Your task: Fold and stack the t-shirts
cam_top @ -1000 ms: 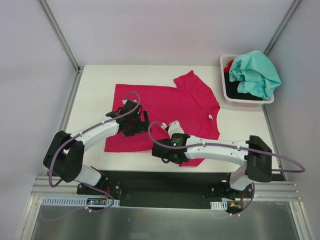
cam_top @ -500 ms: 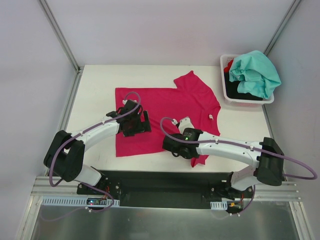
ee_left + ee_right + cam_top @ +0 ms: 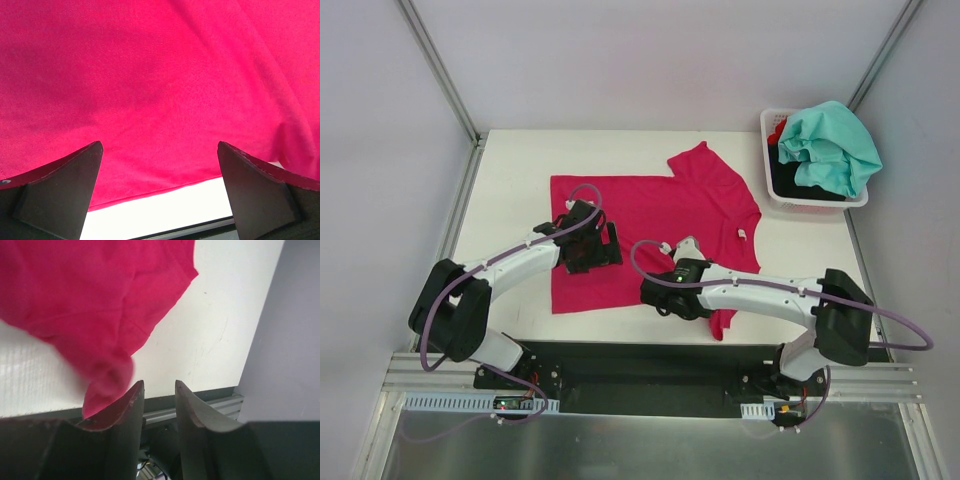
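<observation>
Both grippers sit low over the magenta t-shirt, and neither is clamped on it.
The right gripper has its jaws a narrow gap apart with nothing between them; a blurred fold of the shirt's near hem hangs just beside one finger. The left gripper is spread wide above flat cloth near the hem. The shirt lies spread on the table. At the far right corner, a white basket holds the teal t-shirt over black cloth. The right arm stretches leftward along the near edge, and the left arm reaches forward and to the right.
</observation>
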### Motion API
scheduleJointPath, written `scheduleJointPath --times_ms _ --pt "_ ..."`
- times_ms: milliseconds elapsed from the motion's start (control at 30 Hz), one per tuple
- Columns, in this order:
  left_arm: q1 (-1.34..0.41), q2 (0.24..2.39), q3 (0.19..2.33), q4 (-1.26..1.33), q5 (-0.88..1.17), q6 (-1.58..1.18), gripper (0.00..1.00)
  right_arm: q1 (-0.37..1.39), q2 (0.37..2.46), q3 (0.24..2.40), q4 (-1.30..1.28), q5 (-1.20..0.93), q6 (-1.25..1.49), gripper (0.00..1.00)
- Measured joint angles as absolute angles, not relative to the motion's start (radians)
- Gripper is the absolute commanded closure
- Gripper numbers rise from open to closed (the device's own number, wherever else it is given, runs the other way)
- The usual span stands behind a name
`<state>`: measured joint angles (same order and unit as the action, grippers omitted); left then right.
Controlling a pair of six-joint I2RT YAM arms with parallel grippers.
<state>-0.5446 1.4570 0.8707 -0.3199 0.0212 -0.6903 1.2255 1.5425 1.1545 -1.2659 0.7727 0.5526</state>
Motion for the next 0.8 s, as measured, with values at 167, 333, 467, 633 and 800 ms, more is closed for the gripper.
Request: scheduleJointPath --times_ms 167,333,467,633,800 --pt "-0.545 1.467 0.871 -0.319 0.021 -0.69 0.01 1.225 1.614 1.163 -1.296 0.857 0.608 0.6" --pt "-0.545 1.468 0.871 -0.319 0.021 -0.69 0.01 1.231 1.655 1.19 -1.299 0.896 0.627 0.58" --pt "-0.545 1.468 0.871 -0.319 0.021 -0.69 0.01 1.272 1.655 1.233 -1.307 0.861 0.613 0.4" --pt "-0.545 1.468 0.871 -0.319 0.021 -0.69 0.01 1.391 1.69 1.283 -1.309 0.772 0.601 0.38" --pt "-0.545 1.465 0.87 -0.319 0.021 -0.69 0.01 1.449 1.763 1.25 -1.276 0.69 0.644 0.39"
